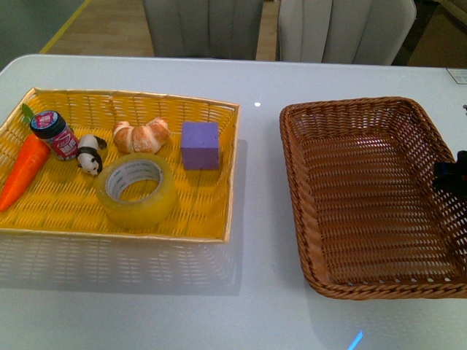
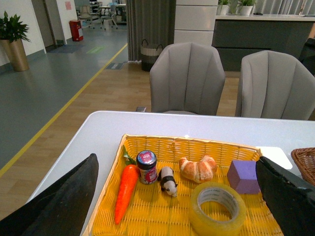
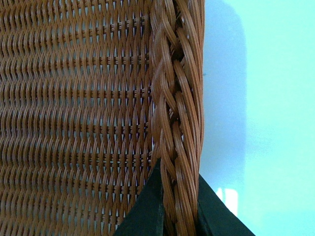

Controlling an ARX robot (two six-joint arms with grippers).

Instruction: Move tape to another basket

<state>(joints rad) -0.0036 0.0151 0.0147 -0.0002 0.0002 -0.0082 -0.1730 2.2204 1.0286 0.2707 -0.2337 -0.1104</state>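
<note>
Tape (image 1: 136,191) sits near yellow tray (image 1: 232,175) front rim; left pincer (image 2: 175,158) released, right pincer (image 3: 178,172) grasping basket (image 1: 292,157) rim.

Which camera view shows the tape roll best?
The front view: the tape lies whole and flat in the yellow tray, seen from above. The left wrist view shows it too, at a flatter angle. The right wrist view shows the basket rim but no tape.
</note>
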